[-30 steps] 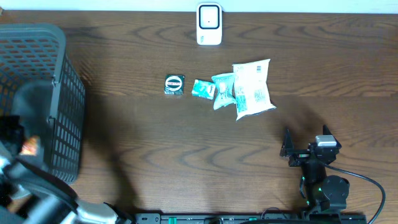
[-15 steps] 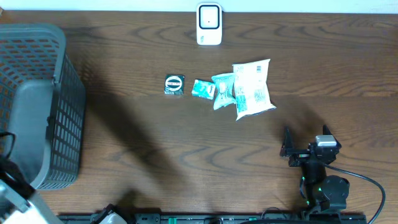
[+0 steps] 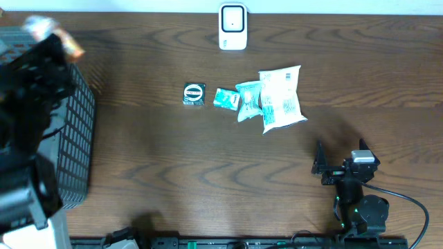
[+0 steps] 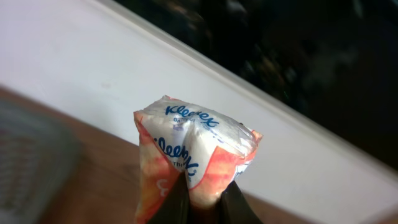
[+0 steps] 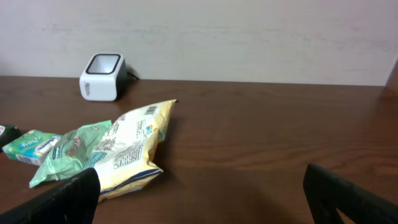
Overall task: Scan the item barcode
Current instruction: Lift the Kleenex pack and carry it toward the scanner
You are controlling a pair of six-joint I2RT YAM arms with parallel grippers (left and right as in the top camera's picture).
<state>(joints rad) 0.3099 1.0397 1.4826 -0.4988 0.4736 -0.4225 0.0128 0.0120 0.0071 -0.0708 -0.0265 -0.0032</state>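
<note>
The grey basket sits beneath the raised left gripper, whose jaws are clamped shut on the lower edge of the Kleenex tissue pack, while the right gripper rests spread wide and empty, the scanner well ahead to its left.

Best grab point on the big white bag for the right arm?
The bag lies flat, so its face gives no pinch, and its left edge is against the green packet. Its right and near edges are free: pinch the near right corner, bringing the right end effector in low from its own side.
</note>
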